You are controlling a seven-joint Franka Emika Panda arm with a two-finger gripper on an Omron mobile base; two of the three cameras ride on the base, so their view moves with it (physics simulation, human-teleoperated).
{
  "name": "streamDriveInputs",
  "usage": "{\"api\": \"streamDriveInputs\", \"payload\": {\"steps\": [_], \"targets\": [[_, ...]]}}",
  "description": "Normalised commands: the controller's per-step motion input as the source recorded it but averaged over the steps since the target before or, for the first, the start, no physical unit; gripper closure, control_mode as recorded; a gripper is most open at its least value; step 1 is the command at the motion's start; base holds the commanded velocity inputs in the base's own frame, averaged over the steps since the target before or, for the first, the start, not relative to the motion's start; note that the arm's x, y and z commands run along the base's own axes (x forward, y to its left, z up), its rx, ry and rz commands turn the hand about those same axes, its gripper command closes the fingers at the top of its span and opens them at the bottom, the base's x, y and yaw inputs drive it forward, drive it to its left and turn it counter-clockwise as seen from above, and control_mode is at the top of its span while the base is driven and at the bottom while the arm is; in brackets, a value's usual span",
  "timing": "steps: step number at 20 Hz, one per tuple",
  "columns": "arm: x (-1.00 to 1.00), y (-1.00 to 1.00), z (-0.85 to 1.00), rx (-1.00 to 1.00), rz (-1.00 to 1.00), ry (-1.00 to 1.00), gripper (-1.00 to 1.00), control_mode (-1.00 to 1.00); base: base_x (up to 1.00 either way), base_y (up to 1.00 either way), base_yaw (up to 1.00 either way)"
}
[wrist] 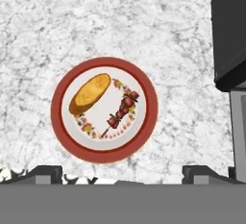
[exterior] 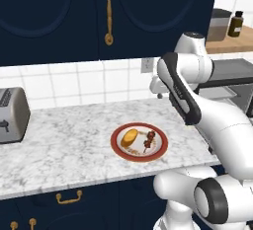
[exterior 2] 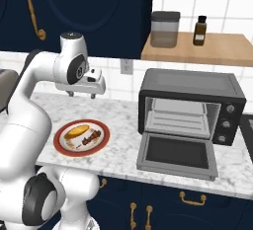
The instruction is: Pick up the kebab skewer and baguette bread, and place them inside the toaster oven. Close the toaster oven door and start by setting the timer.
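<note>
On the marble counter a red-rimmed plate [wrist: 56,107] carries the golden baguette bread [wrist: 90,93] on its left and the kebab skewer [wrist: 121,112] lying diagonally on its right. Both base views also show the baguette [exterior: 130,137] [exterior 2: 75,132] and the skewer [exterior: 148,140] [exterior 2: 90,137]. My gripper [exterior 2: 81,95] hangs high above the plate, pointing down, open and holding nothing, its fingertips [wrist: 45,172] set wide apart. The dark grey toaster oven [exterior 2: 192,83] stands to the plate's right. Its door [exterior 2: 177,155] lies folded down flat, showing the inner rack.
At the counter's far left stands a silver two-slot toaster [exterior: 10,115]. Above the oven a wooden shelf [exterior 2: 217,51] holds a grey canister [exterior 2: 164,29] and a brown bottle [exterior 2: 199,30]. Dark blue cabinets hang over the counter.
</note>
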Motion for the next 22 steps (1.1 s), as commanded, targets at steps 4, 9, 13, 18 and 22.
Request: {"api": "streamDriveInputs", "payload": {"steps": [4,9,13,18,22], "targets": [[0.00,0.00,0.00,0.00,0.00,0.00,-1.00,1.00,0.00,0.00,0.00],[0.00,0.00,0.00,0.00,0.00,0.00,-1.00,1.00,0.00,0.00,0.00],[0.00,0.00,0.00,0.00,0.00,0.00,-1.00,1.00,0.00,-0.32,0.00],[0.00,0.00,0.00,0.00,0.00,0.00,-1.00,1.00,0.00,-0.61,0.00],[0.00,0.00,0.00,0.00,0.00,0.00,-1.00,1.00,0.00,0.00,0.00]]}}
